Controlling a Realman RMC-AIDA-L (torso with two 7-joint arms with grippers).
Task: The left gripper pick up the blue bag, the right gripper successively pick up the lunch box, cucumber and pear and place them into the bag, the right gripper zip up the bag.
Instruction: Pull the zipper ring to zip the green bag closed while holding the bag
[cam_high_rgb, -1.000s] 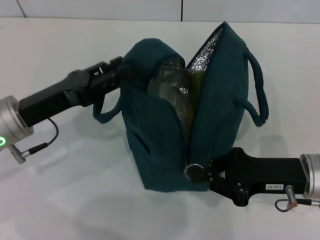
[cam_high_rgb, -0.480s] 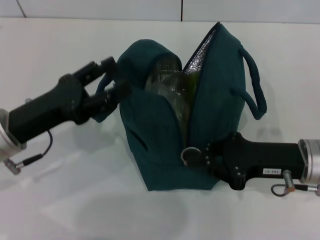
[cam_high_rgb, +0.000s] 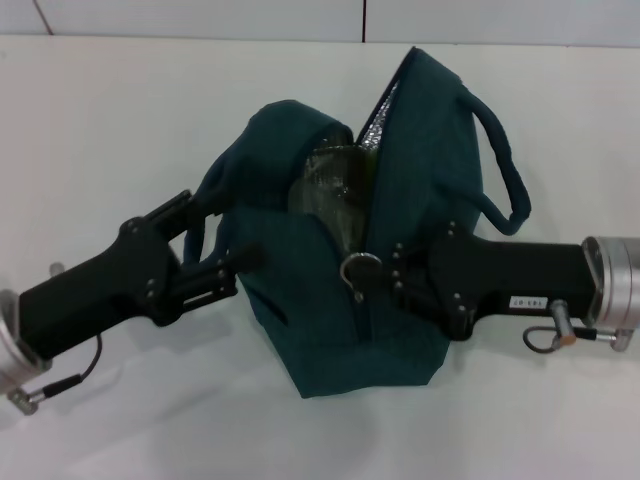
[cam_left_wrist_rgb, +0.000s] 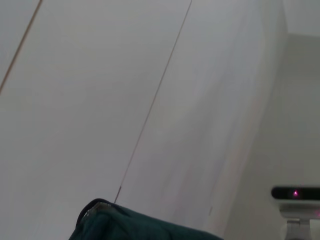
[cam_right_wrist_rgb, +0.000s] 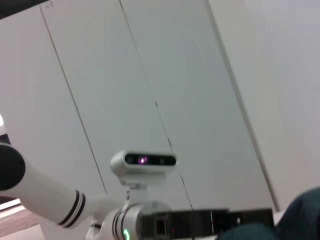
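My right gripper (cam_high_rgb: 362, 278) pinches the ring-shaped zipper pull (cam_high_rgb: 358, 269) partway up the front seam of the blue bag (cam_high_rgb: 340, 300), which stands on the white table (cam_high_rgb: 120, 130). My left gripper (cam_high_rgb: 240, 262), fingers spread, sits at the bag's left flank, just beside the fabric. Farther back the bag's mouth gapes, showing its silver lining (cam_high_rgb: 378, 120) and something green inside.

The bag (cam_high_rgb: 330, 290) is sitting on the table (cam_high_rgb: 120, 140) between the two grippers. The left gripper (cam_high_rgb: 225, 268) is lying against its left side; the right gripper (cam_high_rgb: 372, 275) is reaching across its front at the zipper ring (cam_high_rgb: 358, 268).
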